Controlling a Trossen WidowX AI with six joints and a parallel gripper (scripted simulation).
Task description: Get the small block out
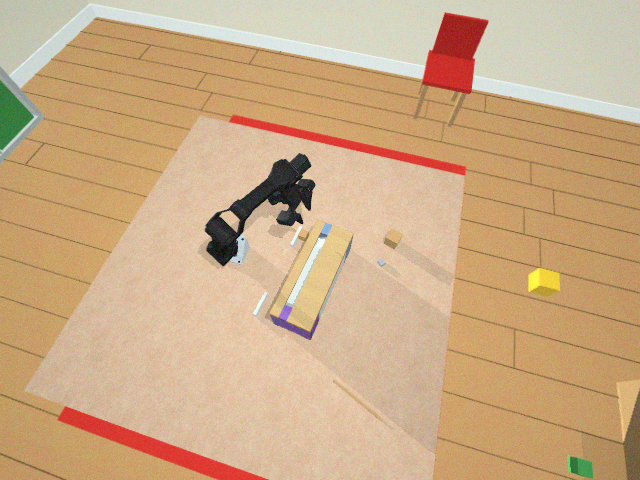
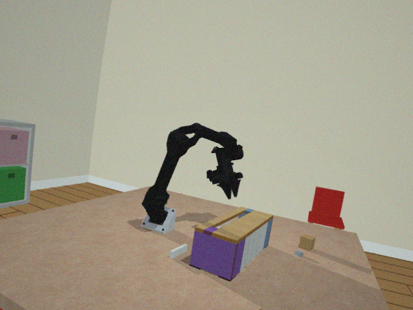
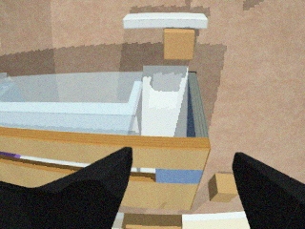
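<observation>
The small tan block point(image 1: 303, 234) sits on the table point(image 1: 155, 320), just outside the blue far end of the box point(image 1: 330, 268), beside a short white strip point(image 1: 295, 236). The black gripper point(image 2: 232, 194) hangs in the air above that end of the box. Its fingers stand partly open and hold nothing.

The box is long, with a tan top and a purple near end. Another white strip point(image 1: 260, 303) lies on the table left of the purple end. To the right of the box sit a bigger tan cube point(image 1: 393, 238) and a tiny grey piece point(image 1: 381, 262), well apart from the block. A thin stick point(image 1: 356, 400) lies nearer on the table. A red chair point(image 1: 452, 56) and a yellow cube point(image 1: 543, 281) are on the floor.
</observation>
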